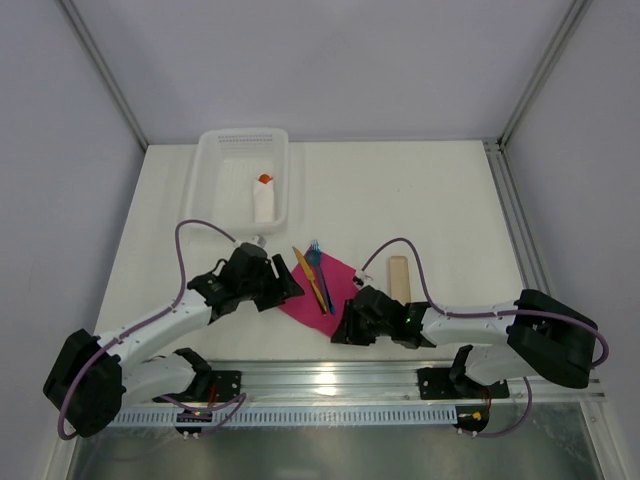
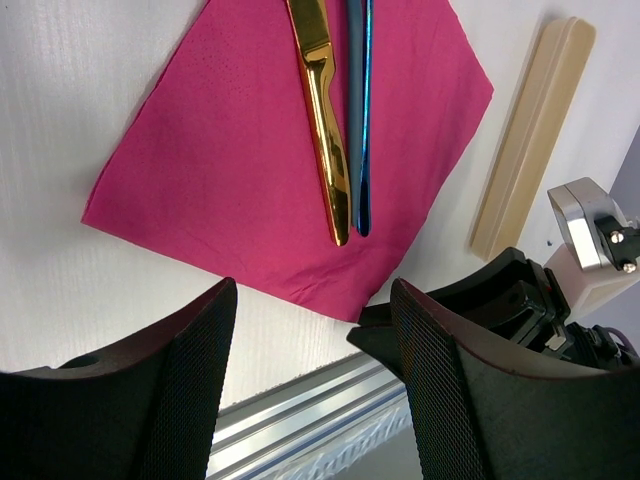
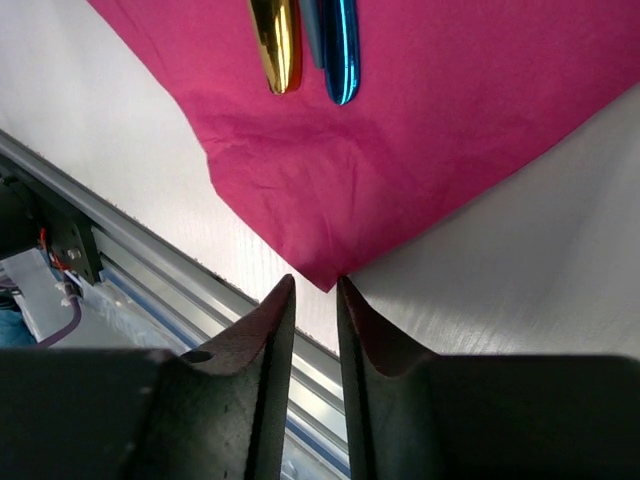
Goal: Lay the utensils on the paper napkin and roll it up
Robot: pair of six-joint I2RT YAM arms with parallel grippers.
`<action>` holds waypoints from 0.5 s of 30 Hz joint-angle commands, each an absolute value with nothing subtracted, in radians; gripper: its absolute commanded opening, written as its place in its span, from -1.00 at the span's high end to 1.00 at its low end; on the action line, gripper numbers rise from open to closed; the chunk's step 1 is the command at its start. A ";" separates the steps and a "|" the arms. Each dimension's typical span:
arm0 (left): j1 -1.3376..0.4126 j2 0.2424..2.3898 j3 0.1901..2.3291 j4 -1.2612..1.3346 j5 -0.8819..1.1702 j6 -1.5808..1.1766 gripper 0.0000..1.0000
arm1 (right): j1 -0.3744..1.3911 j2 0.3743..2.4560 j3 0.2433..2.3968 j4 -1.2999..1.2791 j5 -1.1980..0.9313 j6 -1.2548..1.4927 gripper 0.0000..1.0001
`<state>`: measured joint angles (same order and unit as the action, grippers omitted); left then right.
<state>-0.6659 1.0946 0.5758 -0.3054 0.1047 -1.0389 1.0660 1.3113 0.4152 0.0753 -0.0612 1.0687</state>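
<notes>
My right claw, jaws a narrow slit astride the near corner of the paper napkin, bite uncertain, may miss or tear that thin tip, or a hasty lift may spill the utensils lying on it.

Top view: fixed high behind the arm bases, angled down over the whole table.

Left wrist: close and low, looks past the left gripper across the paper napkin toward the beige strip.

Right wrist: closest of all, the right gripper at the napkin's near corner, rail at lower left; heading probably left-forward.

Shared by all three: napkin and utensils.
</notes>
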 commanded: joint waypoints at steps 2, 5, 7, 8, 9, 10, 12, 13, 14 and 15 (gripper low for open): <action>-0.670 1.078 0.626 -0.290 0.086 -1.012 -0.30 | 1.074 1.305 0.439 0.043 0.037 1.039 0.54; -0.670 1.086 0.630 -0.288 0.092 -1.009 -0.30 | 1.074 1.318 0.459 0.041 0.052 1.003 0.64; -0.670 1.091 0.630 -0.285 0.092 -1.008 -0.30 | 1.074 1.322 0.471 0.026 0.075 0.989 0.73; -0.670 1.095 0.627 -0.284 0.092 -1.008 -0.30 | 1.074 1.322 0.489 0.018 0.083 0.973 0.77; -0.672 1.098 0.624 -0.284 0.092 -1.008 -0.30 | 1.074 1.324 0.497 0.012 0.087 0.965 0.81; -0.673 1.101 0.623 -0.282 0.092 -1.008 -0.29 | 1.074 1.325 0.503 0.008 0.089 0.959 0.84; -0.675 1.103 0.618 -0.282 0.081 -1.008 -0.29 | 1.074 1.328 0.525 0.006 0.091 0.939 0.93; -0.678 1.103 0.617 -0.284 0.074 -1.008 -0.29 | 1.074 1.331 0.532 0.006 0.091 0.930 0.92; -0.680 1.104 0.615 -0.284 0.066 -1.008 -0.29 | 1.074 1.331 0.549 0.006 0.089 0.925 0.92; -0.680 1.106 0.614 -0.285 0.063 -1.008 -0.28 | 1.075 1.331 0.557 0.006 0.092 0.910 0.93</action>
